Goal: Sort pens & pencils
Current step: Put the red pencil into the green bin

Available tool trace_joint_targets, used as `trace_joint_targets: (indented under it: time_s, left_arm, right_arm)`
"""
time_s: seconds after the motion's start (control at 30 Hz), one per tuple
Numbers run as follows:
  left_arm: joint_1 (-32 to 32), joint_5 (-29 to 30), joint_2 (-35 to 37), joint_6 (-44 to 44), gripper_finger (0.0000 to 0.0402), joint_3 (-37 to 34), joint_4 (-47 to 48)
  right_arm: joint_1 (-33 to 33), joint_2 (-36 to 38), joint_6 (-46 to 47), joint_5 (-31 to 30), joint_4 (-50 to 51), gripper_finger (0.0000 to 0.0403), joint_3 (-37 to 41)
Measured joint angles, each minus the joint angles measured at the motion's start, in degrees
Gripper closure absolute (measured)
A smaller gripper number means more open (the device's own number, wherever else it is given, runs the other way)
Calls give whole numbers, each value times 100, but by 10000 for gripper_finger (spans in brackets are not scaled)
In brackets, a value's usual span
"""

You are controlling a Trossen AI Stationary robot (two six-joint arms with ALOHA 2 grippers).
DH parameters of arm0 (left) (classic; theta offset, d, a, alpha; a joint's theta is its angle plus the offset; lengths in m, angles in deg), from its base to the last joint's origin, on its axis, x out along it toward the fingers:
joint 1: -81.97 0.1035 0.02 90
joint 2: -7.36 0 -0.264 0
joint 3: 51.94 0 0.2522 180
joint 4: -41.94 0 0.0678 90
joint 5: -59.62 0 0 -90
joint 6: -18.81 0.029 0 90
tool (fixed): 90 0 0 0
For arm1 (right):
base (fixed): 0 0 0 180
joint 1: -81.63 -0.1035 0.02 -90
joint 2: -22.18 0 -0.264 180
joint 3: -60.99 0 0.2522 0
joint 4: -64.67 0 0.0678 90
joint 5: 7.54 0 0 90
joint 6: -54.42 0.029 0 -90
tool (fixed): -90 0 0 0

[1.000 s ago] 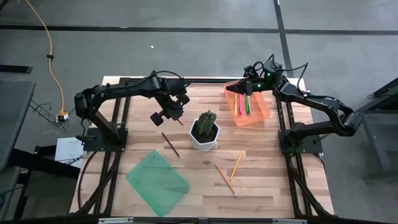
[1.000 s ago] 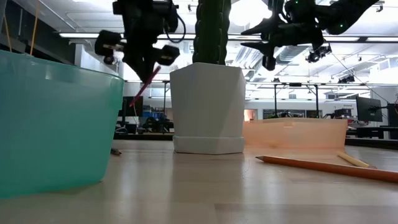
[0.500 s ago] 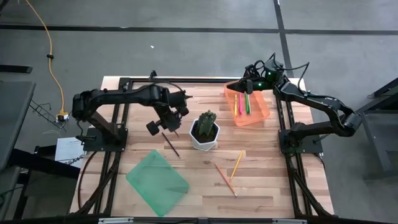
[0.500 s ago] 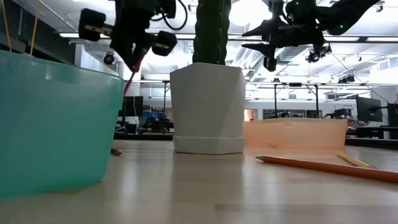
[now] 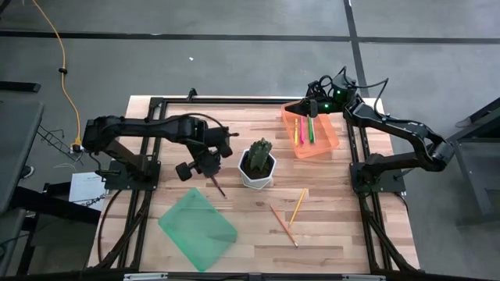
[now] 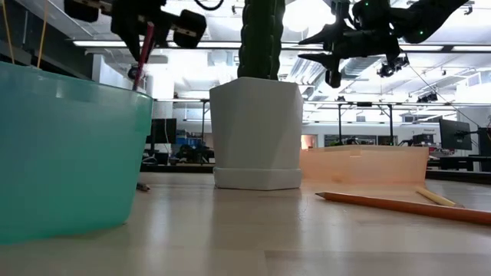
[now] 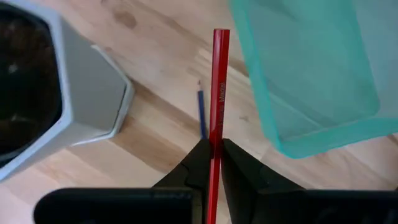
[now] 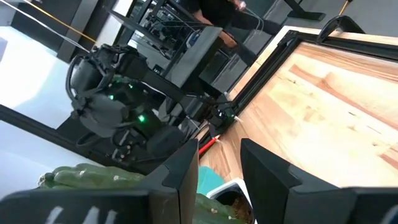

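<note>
My left gripper (image 5: 205, 162) is shut on a red pencil (image 7: 217, 93), above the table between the white cactus pot (image 5: 258, 165) and the green bin (image 5: 198, 228). A dark pencil (image 5: 214, 181) lies flat on the wood below it. An orange pencil (image 5: 283, 225) and a yellow-orange one (image 5: 298, 206) lie flat near the table's front. Pink, yellow and green pens (image 5: 302, 129) lie in the orange tray (image 5: 332, 140) at the far right. My right gripper (image 5: 301, 112) hangs open over that tray's far end, holding nothing. My left gripper pinches the red pencil's shaft (image 7: 215, 146) between its two fingers (image 7: 198, 163). The fingers point steeply down and the pencil runs along them, sticking out past their tips. The pencil (image 6: 143, 46) hangs tilted below the gripper, clear of the table and above the green bin's rim (image 6: 115, 88).
The cactus pot (image 6: 257, 130) stands mid-table, between the two arms. The green bin (image 6: 69, 153) sits at the front left. Bare wood shows around the two loose pencils (image 6: 399, 205) at the front right.
My left gripper has carried the red pencil away from the cactus pot, toward the table's near edge and the green bin, and it has risen a little. The pencil stays pinched and clear of the table. My right arm has kept still.
</note>
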Motion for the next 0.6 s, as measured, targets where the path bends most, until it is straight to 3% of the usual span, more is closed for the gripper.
trace_joint_targets:
  time_s: [0.6]
  left_arm:
    - [-1325,-204,102,-1519,378,-2,-91]
  right_arm:
    - [0,0,46,-9,-11,290,0]
